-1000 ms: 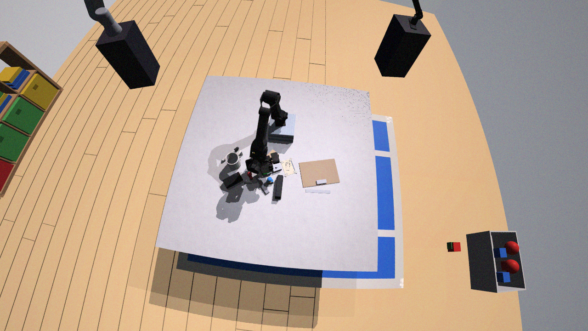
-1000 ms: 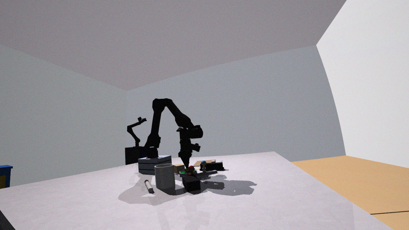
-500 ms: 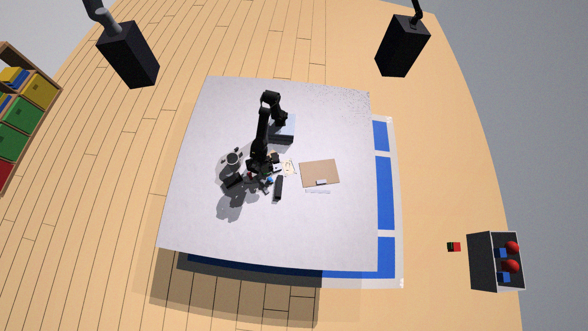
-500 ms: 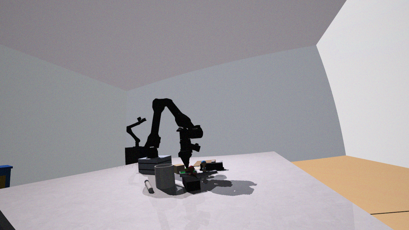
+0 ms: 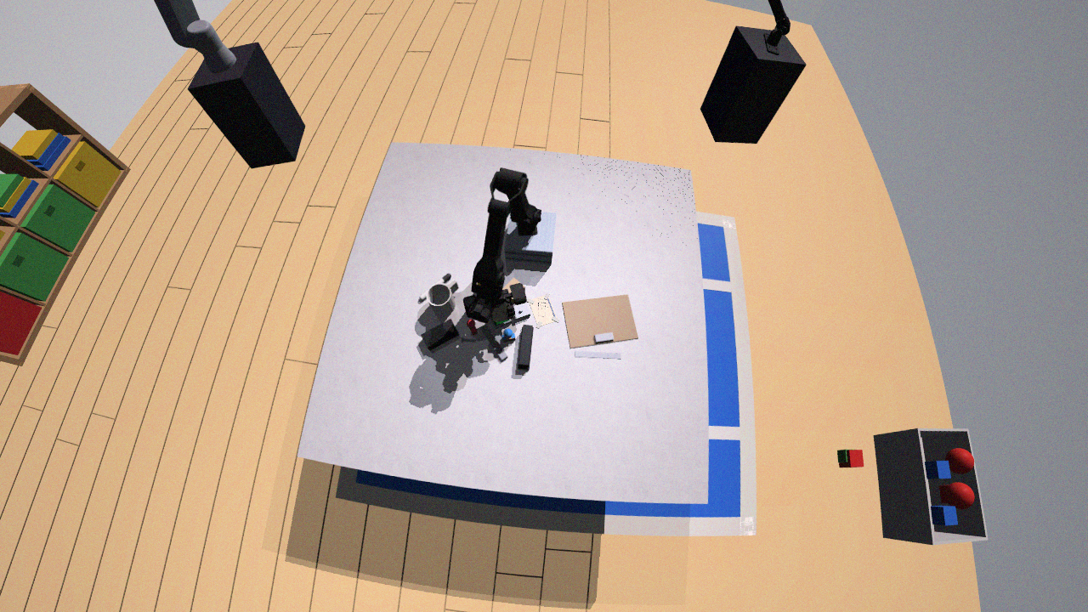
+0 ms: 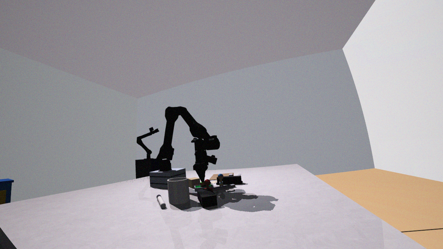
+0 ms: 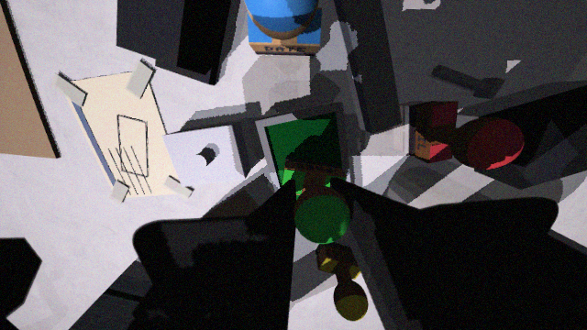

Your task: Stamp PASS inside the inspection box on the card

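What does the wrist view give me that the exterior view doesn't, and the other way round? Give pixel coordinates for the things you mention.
Only wrist: the card (image 7: 98,110) with its outlined box, the yellow-knobbed stamp (image 7: 350,300), and the green-knobbed stamp (image 7: 322,217) clearly between the fingers.

Only exterior: the grey cup (image 6: 178,192), the white marker (image 6: 160,201) beside it, and the arm (image 6: 169,130) rising from its base.

Both: the gripper (image 6: 202,182) (image 7: 312,185), green ink pad (image 6: 197,186) (image 7: 291,139), red-knobbed stamp (image 6: 207,182) (image 7: 495,142) and blue-knobbed stamp (image 6: 220,175) (image 7: 282,20).
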`<action>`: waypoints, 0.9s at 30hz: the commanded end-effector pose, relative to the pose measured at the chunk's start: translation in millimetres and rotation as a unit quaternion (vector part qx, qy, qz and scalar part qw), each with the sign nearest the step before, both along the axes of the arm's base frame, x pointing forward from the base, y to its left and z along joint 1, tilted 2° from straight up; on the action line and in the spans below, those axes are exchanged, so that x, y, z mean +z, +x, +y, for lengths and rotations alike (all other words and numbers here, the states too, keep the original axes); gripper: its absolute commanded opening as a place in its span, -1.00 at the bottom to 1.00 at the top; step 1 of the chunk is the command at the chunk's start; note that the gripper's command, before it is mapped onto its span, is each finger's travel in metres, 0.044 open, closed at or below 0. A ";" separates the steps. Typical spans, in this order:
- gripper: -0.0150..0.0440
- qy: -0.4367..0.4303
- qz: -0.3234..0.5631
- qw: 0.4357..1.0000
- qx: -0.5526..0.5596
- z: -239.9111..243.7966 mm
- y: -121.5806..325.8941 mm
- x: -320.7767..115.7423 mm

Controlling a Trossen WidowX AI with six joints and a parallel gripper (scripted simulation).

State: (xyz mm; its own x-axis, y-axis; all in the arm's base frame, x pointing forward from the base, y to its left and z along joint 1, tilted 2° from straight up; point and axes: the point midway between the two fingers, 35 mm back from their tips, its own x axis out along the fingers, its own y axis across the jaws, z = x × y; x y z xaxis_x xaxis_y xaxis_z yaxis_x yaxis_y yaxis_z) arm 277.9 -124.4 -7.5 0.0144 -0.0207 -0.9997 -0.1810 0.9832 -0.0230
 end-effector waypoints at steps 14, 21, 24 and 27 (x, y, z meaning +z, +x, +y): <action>-0.49 0.001 -0.001 1.000 0.000 0.1 0.7 3.6; -0.49 0.001 -0.001 1.000 0.000 0.3 0.6 6.9; -0.49 0.001 -0.001 1.000 0.000 0.3 0.5 8.3; -0.49 0.001 -0.001 1.000 0.000 0.4 0.5 9.4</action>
